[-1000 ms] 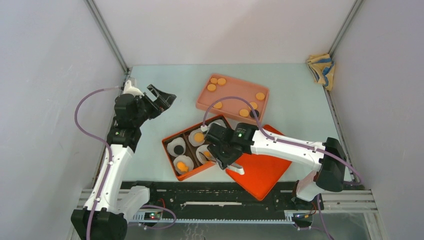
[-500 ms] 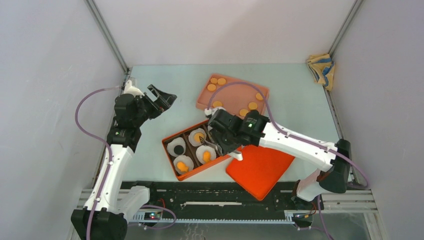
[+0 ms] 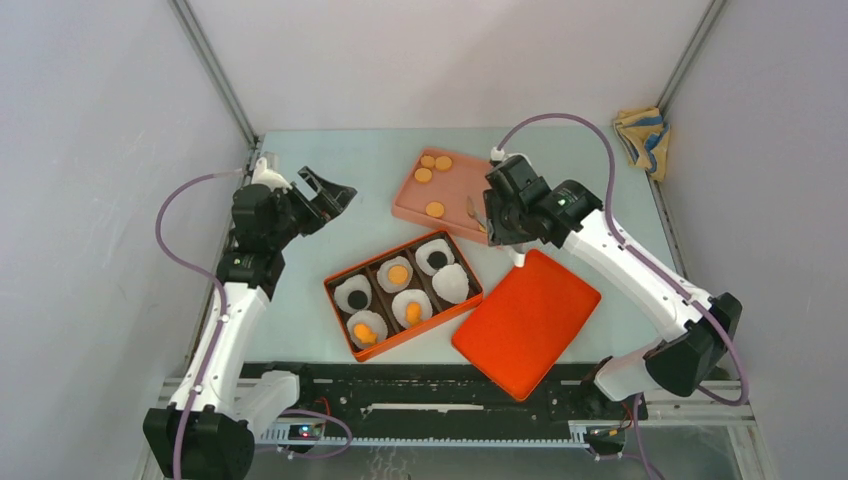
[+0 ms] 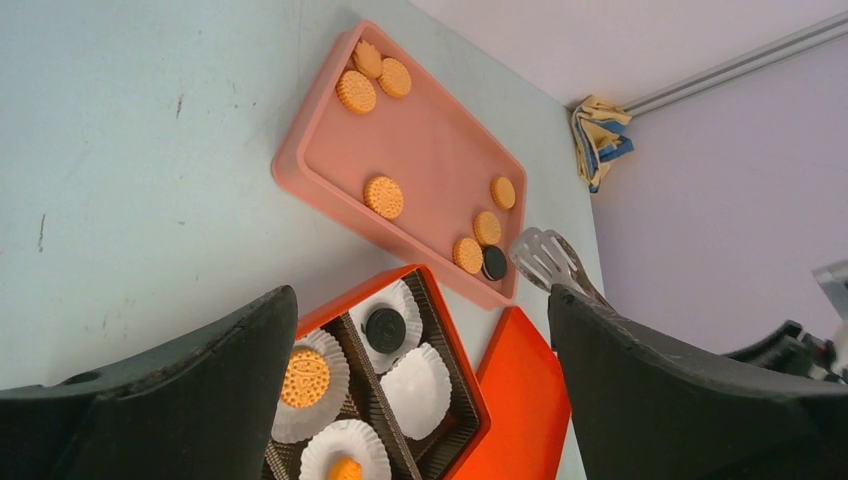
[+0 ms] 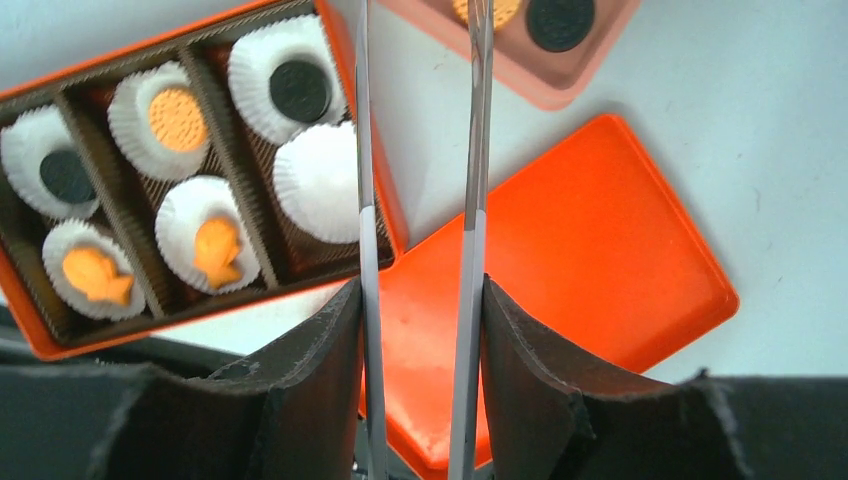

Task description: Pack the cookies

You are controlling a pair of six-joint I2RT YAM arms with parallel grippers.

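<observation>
Two tongs (image 5: 472, 230) blades pinched in right gripper (image 5: 420, 300), seen in all views; left gripper (image 4: 420, 300) spread

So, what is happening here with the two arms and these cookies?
The right end effector holds metal tongs, their tips above the pink tray where loose cookies lie. In the orange box, five paper cups each have a cookie and one cup is empty. The left end effector hangs open at the side, holding nothing. The orange lid lies beside the box.
</observation>
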